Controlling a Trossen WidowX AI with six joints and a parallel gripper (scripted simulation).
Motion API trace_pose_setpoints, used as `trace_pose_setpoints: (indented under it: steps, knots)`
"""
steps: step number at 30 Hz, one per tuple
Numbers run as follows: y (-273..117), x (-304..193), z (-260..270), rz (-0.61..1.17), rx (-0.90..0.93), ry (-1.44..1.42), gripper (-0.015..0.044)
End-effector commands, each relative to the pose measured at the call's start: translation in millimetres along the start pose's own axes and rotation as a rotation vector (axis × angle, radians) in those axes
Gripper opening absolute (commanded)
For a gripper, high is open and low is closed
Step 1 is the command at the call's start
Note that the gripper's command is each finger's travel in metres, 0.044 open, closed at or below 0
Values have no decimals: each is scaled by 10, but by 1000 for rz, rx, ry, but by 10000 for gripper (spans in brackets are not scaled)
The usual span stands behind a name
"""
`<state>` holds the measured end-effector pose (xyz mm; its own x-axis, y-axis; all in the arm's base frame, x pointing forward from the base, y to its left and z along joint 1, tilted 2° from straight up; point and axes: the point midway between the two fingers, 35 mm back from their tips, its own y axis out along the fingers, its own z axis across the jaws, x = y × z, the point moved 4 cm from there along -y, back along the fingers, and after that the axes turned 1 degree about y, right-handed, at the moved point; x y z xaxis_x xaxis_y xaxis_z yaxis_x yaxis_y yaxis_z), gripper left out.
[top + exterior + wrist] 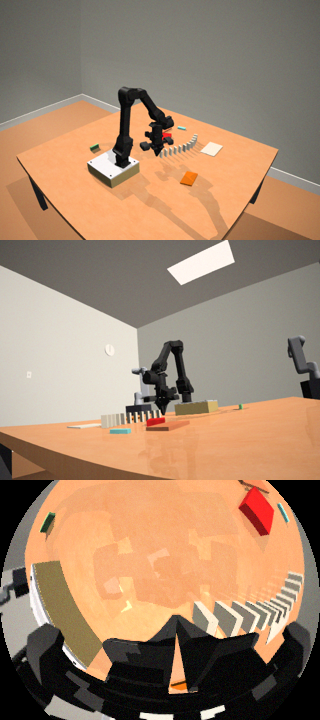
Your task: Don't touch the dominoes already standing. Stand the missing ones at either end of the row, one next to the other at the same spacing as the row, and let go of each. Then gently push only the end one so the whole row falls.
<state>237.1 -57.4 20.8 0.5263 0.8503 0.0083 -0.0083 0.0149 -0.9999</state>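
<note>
A curved row of several white dominoes (175,150) (121,418) (228,617) stands upright on the table. My gripper (157,155) (163,414) (175,618) is shut and empty, tip down and low over the table. It is beside the row's end nearest the robot base, where the end domino (161,154) (204,618) stands upright. Whether the fingertips touch that domino cannot be told. No loose white domino shows in any view.
A red block (166,135) (155,421) (257,511) lies beside a flat brown piece (168,426). A cyan bar (181,127) (120,431), a cream tile (211,149), an orange tile (188,178) and a green bar (94,147) (240,406) lie farther apart.
</note>
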Motion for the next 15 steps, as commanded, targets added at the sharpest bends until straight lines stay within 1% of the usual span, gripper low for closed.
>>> trace_pose_setpoints:
  steps: [1,13,15]
  knots:
    - [2,9,-88,-2,-2,-5,0]
    - [-2,16,-288,-3,-4,-5,0]
    - [-43,108,-261,-15,-28,-17,0]
